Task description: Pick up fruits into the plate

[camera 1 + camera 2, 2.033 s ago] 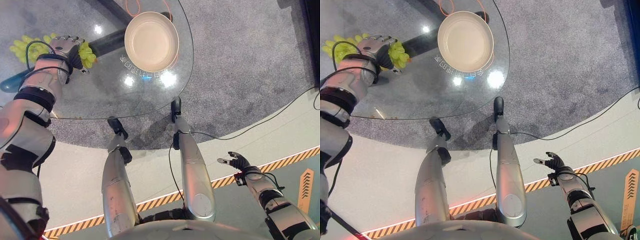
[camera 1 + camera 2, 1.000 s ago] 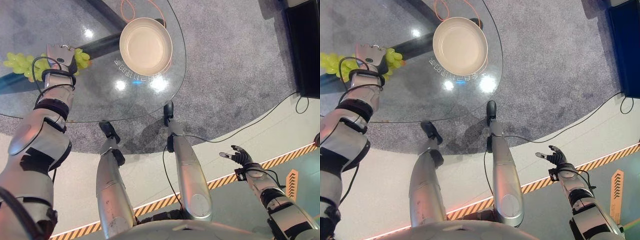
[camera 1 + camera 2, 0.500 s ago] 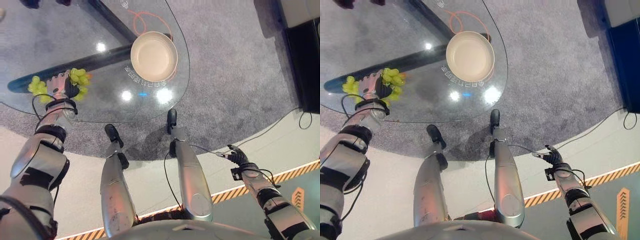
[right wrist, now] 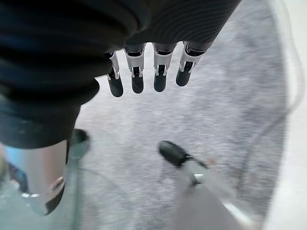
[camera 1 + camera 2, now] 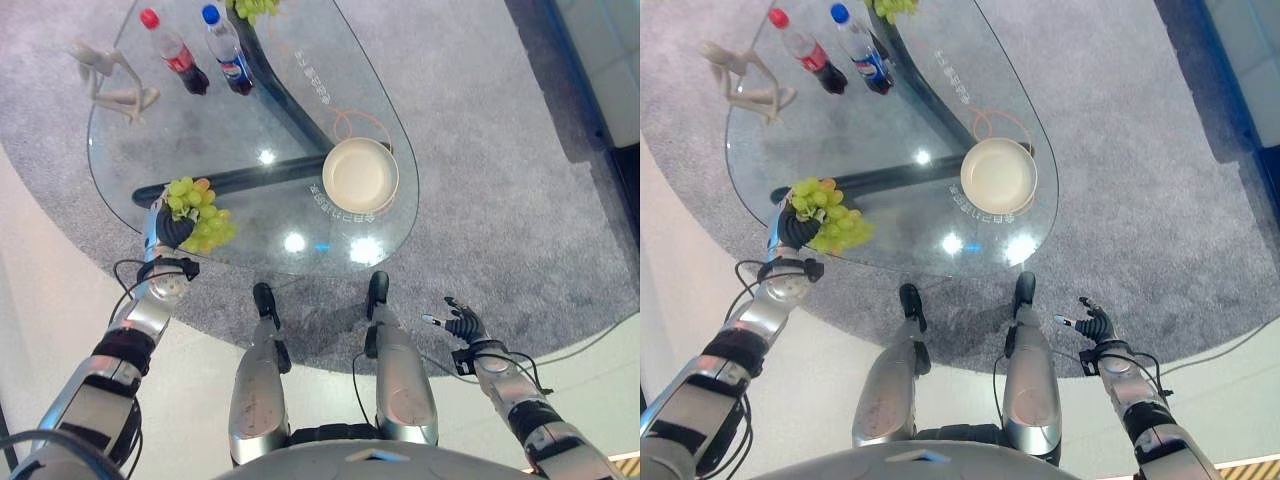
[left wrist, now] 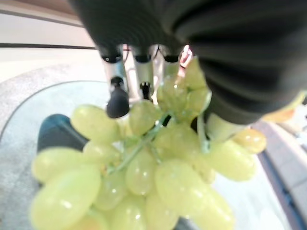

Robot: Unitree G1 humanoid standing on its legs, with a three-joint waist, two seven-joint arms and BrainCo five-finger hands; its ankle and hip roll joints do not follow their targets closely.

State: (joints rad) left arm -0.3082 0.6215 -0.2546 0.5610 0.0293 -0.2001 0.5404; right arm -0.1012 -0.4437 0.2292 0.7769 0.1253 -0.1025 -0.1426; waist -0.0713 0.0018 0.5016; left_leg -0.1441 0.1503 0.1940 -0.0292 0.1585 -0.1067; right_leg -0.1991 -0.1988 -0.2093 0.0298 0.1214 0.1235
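A bunch of green grapes [image 5: 203, 214] sits in my left hand [image 5: 166, 230] above the near-left edge of the glass table [image 5: 290, 268]. In the left wrist view the fingers [image 6: 117, 98] and thumb curl round the grapes [image 6: 144, 177]. The cream plate [image 5: 360, 175] stands empty near the table's right edge, well to the right of the grapes. My right hand [image 5: 463, 325] hangs open over the carpet, off the table at the lower right, with nothing in it [image 4: 144, 79].
At the table's far end stand a red-capped bottle [image 5: 173, 52], a blue-capped bottle [image 5: 225, 48], a pale figurine [image 5: 110, 82] and another green bunch [image 5: 250, 8]. An orange cable loop [image 5: 350, 123] shows through the glass behind the plate.
The whole picture has shifted, so the camera moved and more of the table shows. My left hand still holds the grapes by the near-left edge. The right hand stays open.
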